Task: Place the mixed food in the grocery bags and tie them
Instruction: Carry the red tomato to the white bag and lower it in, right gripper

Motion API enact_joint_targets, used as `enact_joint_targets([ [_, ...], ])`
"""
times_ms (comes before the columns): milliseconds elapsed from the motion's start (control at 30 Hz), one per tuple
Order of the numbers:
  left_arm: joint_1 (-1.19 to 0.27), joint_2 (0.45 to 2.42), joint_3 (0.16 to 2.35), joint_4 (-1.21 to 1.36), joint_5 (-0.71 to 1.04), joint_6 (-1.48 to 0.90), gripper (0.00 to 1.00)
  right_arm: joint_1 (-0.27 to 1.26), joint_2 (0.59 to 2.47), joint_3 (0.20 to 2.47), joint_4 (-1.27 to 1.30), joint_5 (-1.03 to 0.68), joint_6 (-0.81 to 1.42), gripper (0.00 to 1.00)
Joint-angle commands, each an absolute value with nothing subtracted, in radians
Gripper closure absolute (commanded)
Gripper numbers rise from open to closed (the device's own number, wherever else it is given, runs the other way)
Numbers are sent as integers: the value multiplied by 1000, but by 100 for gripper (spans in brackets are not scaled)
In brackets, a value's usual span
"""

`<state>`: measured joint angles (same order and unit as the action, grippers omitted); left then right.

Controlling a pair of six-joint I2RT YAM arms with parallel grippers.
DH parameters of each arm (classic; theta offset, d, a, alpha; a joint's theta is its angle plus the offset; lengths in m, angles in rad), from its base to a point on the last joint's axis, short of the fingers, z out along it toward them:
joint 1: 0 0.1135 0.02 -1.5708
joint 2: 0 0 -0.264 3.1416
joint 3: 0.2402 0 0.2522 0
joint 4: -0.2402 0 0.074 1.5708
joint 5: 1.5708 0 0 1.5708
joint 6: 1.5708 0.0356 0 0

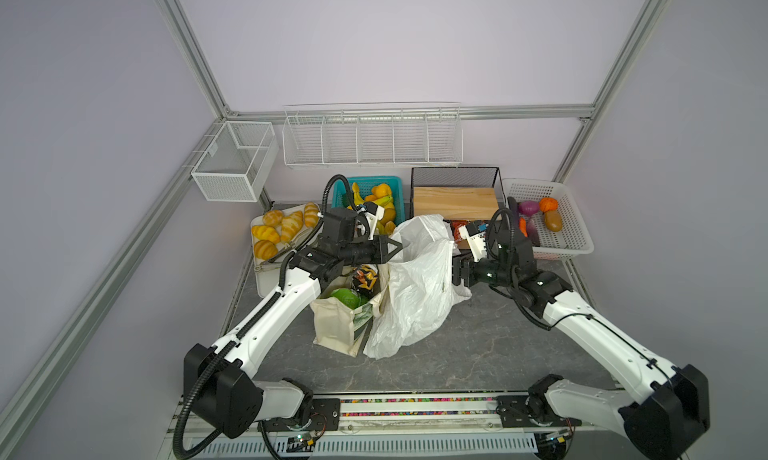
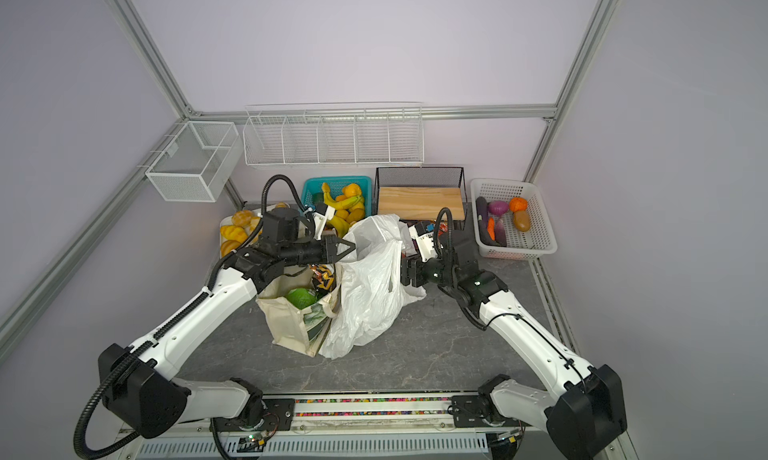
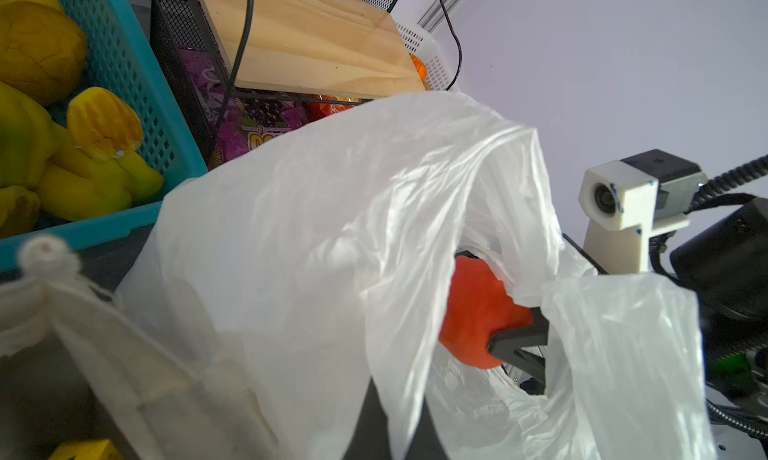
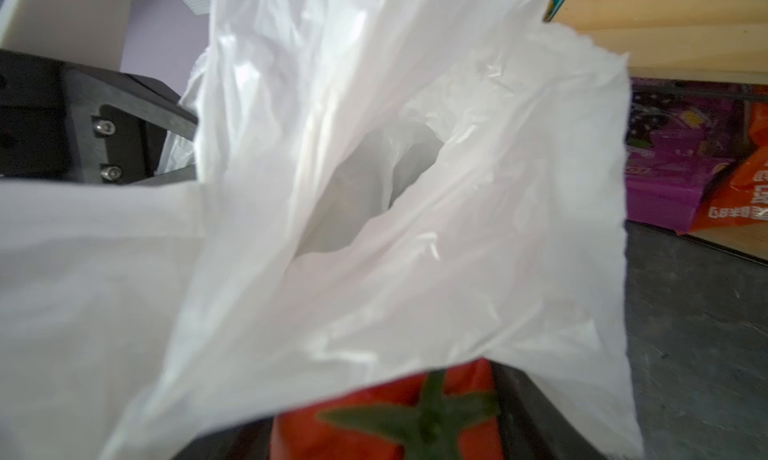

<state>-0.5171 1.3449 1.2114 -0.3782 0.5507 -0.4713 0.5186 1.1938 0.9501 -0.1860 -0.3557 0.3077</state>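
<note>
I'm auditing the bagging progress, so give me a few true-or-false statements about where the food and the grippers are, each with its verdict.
1. The right gripper holds the tomato. True.
2. The green snack bag lies in a white basket. False: it sits inside the canvas tote.
3. The left gripper is shut on the rim of the white plastic bag. True.
4. The tomato rests at the bottom of the plastic bag. False: it is gripped at the bag's mouth.
5. The wooden board sits in the teal basket. False: it lies on the black mesh rack.
</note>
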Motion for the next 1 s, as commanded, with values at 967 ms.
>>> enact_joint_targets([
  [967,-517,1339,1201,-365,536,-476,100,456,1236,1031,-457,-477,263,11],
])
